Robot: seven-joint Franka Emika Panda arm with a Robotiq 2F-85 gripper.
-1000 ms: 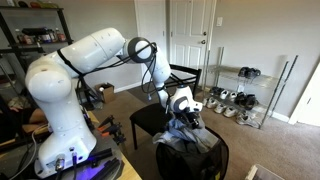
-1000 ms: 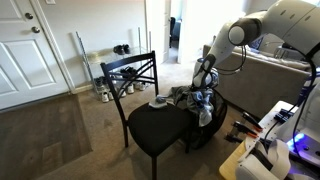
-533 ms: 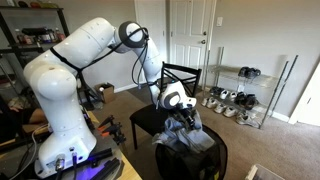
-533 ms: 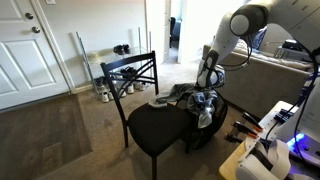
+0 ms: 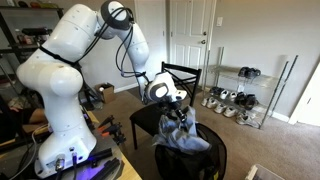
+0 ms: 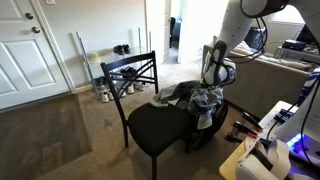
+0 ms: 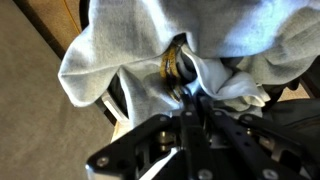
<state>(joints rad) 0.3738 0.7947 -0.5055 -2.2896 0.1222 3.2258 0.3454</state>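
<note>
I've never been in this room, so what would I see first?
The huge white robot arm bending over the black chair in the middle of the carpet catches the eye first. Its fingers pinch a crumpled grey bundle of clothes at the seat's edge.

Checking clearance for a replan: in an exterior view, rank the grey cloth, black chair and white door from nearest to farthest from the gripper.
1. grey cloth: right of frame, bunched in the gripper itself.
2. black chair: mid-frame, its seat just beside the cloth.
3. white door: far left edge, across the carpet.
</note>
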